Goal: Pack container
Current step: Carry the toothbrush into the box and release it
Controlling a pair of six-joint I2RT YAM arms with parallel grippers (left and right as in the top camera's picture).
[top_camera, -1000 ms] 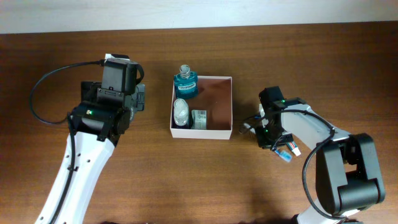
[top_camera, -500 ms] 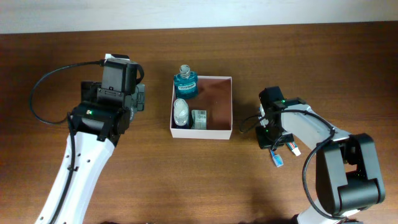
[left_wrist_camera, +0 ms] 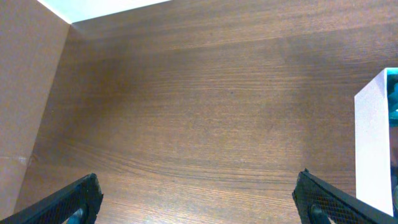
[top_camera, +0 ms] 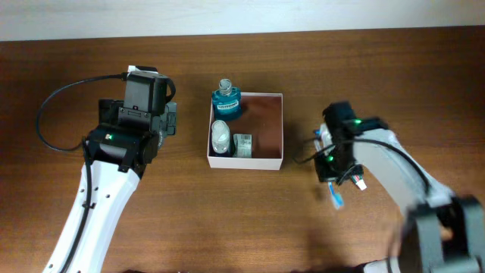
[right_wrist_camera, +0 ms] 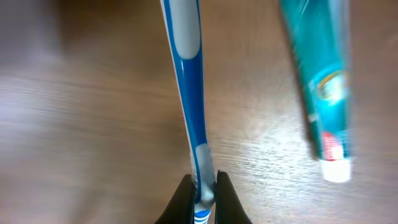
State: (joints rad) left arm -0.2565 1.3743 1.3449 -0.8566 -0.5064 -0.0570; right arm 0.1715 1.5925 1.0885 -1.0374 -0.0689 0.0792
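Half the container [top_camera: 245, 162] is filled; right gripper [right_wrist_camera: 203, 188] pinches toothbrush [right_wrist_camera: 186, 87] beside toothpaste [right_wrist_camera: 314, 74] (left gripper [left_wrist_camera: 199, 196] gapes).

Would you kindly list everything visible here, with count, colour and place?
Square shallow white-walled container: one, reddish-brown inside, mid-table.
Teal mouthwash bottle: one, container's far left corner.
Small white oval object: one, inside container, left side.
Small pale item: one, greyish, beside oval object; unidentifiable.
Blue-and-white toothbrush: one, held by right gripper.
Teal toothpaste tube: one, on table beside toothbrush.
Brown wooden table: one, underneath.
Left gripper: one, black, open, left of container.
Right gripper: one, black, shut on toothbrush.
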